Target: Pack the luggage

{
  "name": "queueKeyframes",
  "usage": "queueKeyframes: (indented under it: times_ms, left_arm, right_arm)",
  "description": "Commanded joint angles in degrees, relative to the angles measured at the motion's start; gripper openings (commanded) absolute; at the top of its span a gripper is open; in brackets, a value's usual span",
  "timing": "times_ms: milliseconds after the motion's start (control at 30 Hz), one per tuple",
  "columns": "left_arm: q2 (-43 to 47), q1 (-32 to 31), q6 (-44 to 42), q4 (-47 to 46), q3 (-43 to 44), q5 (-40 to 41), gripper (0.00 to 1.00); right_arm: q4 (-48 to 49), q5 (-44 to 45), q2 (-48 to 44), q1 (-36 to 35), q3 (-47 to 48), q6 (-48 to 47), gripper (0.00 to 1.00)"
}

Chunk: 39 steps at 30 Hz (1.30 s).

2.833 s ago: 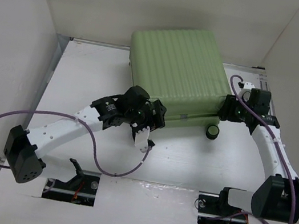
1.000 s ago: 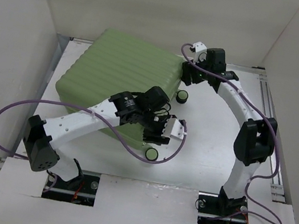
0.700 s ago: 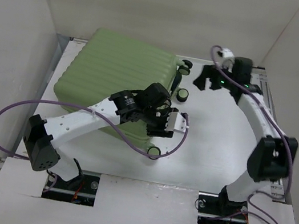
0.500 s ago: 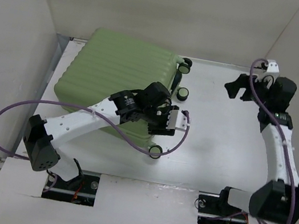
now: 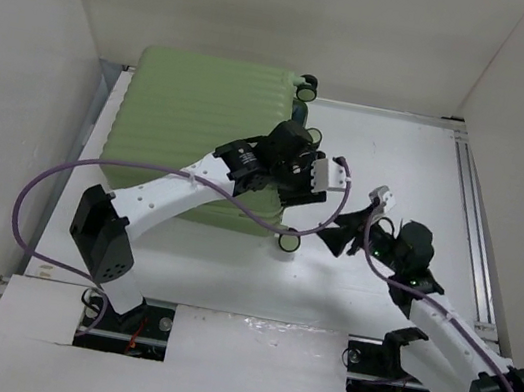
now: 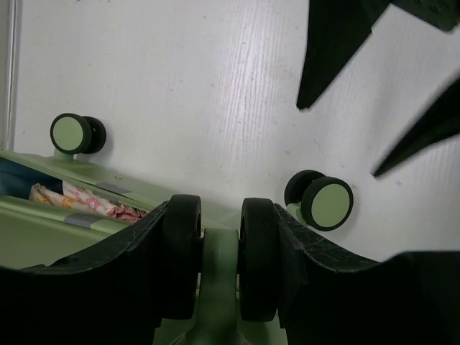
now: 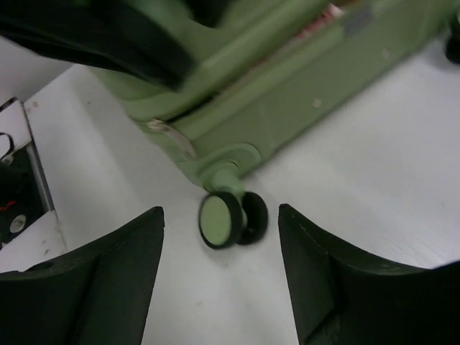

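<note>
bare table [image 5: 420,163] right of luggage [image 5: 185,112], wheel [image 7: 224,218] ahead of right fingers [image 7: 100,280]

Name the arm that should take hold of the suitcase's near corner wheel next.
Right, probably. The right pincer stands open, aimed at the near wheel with nothing between. The left pincer is clamped on the other wheel, steadying the suitcase.

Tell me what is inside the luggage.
Through the narrow gap in the luggage, the left wrist view shows a strip of pink-patterned cloth and some blue lining. The green shell covers everything else inside.
</note>
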<state>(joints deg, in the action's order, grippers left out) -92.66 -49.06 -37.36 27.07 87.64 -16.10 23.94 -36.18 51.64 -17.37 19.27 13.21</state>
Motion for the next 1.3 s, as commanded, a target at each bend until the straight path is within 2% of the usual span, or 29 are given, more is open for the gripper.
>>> queueKeyframes:
  times_ms: [0,33,100,133,167,333,367,467,667,867,1000,1067,1200,1267]
  left_arm:
    - [3.11,2.21,5.2,-14.5,6.14,1.68,0.0]
    - [2.58,2.21,5.81,-14.5,7.8,1.16,0.0]
    - [1.44,2.73,7.21,-13.97,9.21,1.16,0.0]
    - [0.65,2.74,7.74,-13.97,9.22,0.11,0.0]
    - [0.64,3.26,8.96,-13.97,9.92,-0.68,0.0]
    - [0.64,3.27,9.59,-13.36,10.45,-1.22,0.0]
    - [0.64,3.27,9.59,-13.36,10.45,-1.22,0.0]
    - [1.87,3.27,10.12,-13.36,9.04,-0.69,0.0]
    - [3.19,3.27,10.12,-13.36,6.5,-1.22,0.0]
    - [3.19,3.27,10.12,-13.36,6.5,-1.22,0.0]
    - [3.19,3.27,10.12,-13.36,7.02,-1.22,0.0]
    - [3.19,3.27,10.12,-13.36,7.02,-1.22,0.0]
    - [3.19,3.27,10.12,-13.36,7.02,-1.22,0.0]
    - [3.19,3.27,10.12,-13.36,6.5,-1.22,0.0]
  right_arm:
    - [21.36,3.03,0.73,-8.61,-1.15,-1.42,0.7]
    - [24.89,6.44,3.97,-11.43,-2.03,-1.44,0.7]
    - [33.32,8.23,8.11,-11.98,-4.49,-0.39,0.7]
    - [40.58,8.76,12.74,-11.99,-4.5,1.53,0.67]
    - [43.35,8.76,15.14,-11.38,-4.5,2.25,0.64]
    - [51.36,-0.63,30.08,-10.85,3.13,5.23,0.59]
    - [56.95,-0.64,34.19,-10.85,3.15,7.42,0.59]
    - [67.77,-0.64,38.88,-10.33,2.53,10.6,0.63]
    - [67.37,-1.78,43.37,-12.33,5.42,11.58,0.71]
    - [68.25,-1.26,42.68,-13.92,5.43,12.1,0.72]
    - [63.43,1.2,42.67,-15.15,7.71,12.1,0.72]
    - [63.42,1.73,43.28,-15.15,8.24,12.1,0.69]
    - [62.11,2.43,42.76,-14.02,8.95,13.42,0.48]
    - [60.35,0.86,42.76,-14.01,10.52,13.42,0.43]
